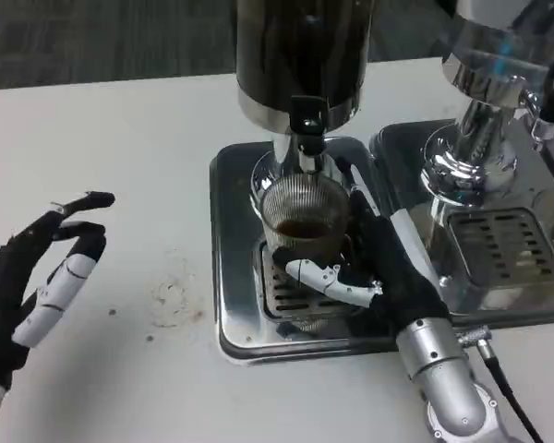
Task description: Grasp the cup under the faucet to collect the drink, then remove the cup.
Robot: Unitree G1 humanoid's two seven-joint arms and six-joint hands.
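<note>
Right hand (374,263): wrapped round ribbed cup (300,221) under faucet (307,138); hold upright, steady. Left hand (42,277): fingers spread, empty, above table (148,138).

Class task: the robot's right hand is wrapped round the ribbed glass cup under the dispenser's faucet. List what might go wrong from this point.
1. The ribbed clear glass cup already holds dark drink; tilting it during removal may spill onto the steel drip tray.
2. The black faucet tap sits just above the rim, so lifting straight up may knock it.
3. The right hand grips ribbed glass, which might slip.
</note>
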